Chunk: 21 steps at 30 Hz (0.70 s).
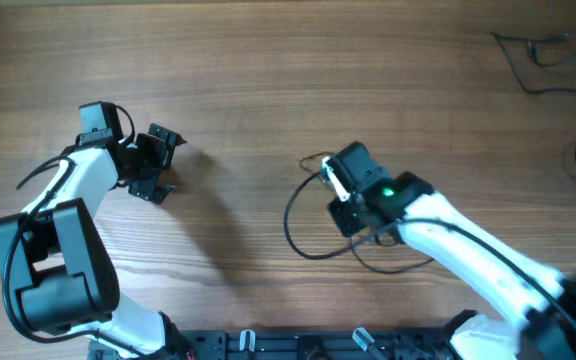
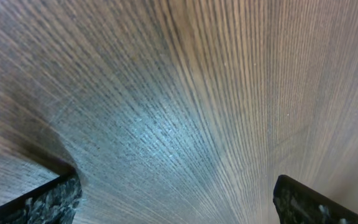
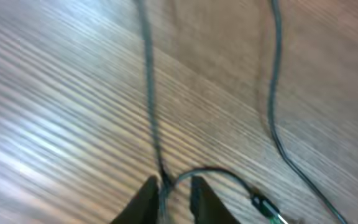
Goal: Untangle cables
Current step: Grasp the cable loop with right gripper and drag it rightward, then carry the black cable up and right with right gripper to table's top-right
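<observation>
Two loose cords (image 1: pixel 548 48) hug the table's (image 1: pixel 268 60) right edge; bare wood lies open across the middle. Our left gripper (image 2: pixel 178 196) gapes empty. Our right gripper (image 3: pixel 169 183), nearly shut, pinches a cable (image 3: pixel 149 93).

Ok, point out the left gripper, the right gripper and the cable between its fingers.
Left gripper (image 2: pixel 176 199): left wrist view, midway between its fingertips.
Right gripper (image 3: pixel 174 190): right wrist view, midway between its fingertips.
Cable (image 3: pixel 148 93): right wrist view, straight strand above the gripper.
</observation>
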Tool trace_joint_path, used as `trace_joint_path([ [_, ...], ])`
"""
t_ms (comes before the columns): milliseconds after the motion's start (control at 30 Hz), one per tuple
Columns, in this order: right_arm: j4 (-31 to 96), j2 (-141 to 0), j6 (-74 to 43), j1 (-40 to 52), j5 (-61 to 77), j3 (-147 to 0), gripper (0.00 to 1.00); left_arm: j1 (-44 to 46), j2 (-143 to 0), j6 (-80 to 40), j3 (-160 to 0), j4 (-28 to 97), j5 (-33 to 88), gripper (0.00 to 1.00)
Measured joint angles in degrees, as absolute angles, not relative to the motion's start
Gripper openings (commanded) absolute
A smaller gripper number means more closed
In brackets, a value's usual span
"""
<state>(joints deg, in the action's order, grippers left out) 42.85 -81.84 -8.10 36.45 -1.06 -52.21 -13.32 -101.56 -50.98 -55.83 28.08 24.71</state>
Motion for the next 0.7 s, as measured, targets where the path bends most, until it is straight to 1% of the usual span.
trace_joint_path([
  [33, 44.97, -79.99, -10.04, 36.45, -0.69, -52.49, 0.71, -13.32, -101.56, -50.98, -55.83, 28.05, 24.71, 1.0],
  [67, 47.4, -79.09, -11.9, 36.45, -0.25, -52.8, 0.73, -13.32, -101.56, -50.98, -55.83, 28.1, 24.67, 1.0],
  [100, 50.11, -78.83, -14.02, 36.45, 0.1, -52.62, 0.96, -13.32, -101.56, -50.98, -55.83, 28.05, 24.71, 1.0],
  [133, 50.17, -78.85, -15.31, 36.45, 0.38, -52.05, 1.0, -13.32, -101.56, -50.98, -55.83, 28.05, 24.71, 1.0],
  [233, 49.25, -80.01, -19.62, 36.45, 1.8, -49.23, 1.0, -13.32, -101.56, -50.98, -55.83, 28.05, 24.69, 1.0],
  [367, 44.27, -86.26, -21.5, 36.45, 4.73, -46.83, 1.0, -13.32, -101.56, -50.98, -55.83, 28.08, 24.69, 1.0],
  [400, 43.72, -87.83, -21.87, 36.45, 4.97, -46.83, 0.96, -13.32, -101.56, -50.98, -55.83, 28.08, 24.69, 1.0],
  [467, 42.39, -91.55, -22.94, 36.45, 5.23, -46.83, 0.63, -13.32, -101.56, -50.96, -55.83, 28.05, 24.69, 1.0],
  [500, 41.32, -93.12, -23.07, 36.45, 4.95, -46.87, 0.33, -13.32, -101.56, -50.98, -55.83, 28.05, 24.71, 1.0],
  [533, 40.66, -93.36, -23.44, 36.38, 4.89, -46.92, 0.12, -13.32, -101.56, -50.98, -55.83, 28.05, 24.69, 1.0],
  [567, 39.53, -93.71, -23.49, 36.29, 4.86, -46.98, 0.05, -13.32, -101.56, -50.98, -55.83, 28.08, 24.69, 1.0],
  [633, 35.66, -95.29, -23.42, 36.29, 5.5, -47.79, 0.04, -13.32, -101.56, -50.98, -55.83, 28.05, 24.71, 1.0],
  [700, 27.49, -97.6, -20.01, 36.29, 6.44, -48.9, 0.04, -13.32, -101.56, -50.98, -55.83, 28.05, 24.71, 1.0],
])
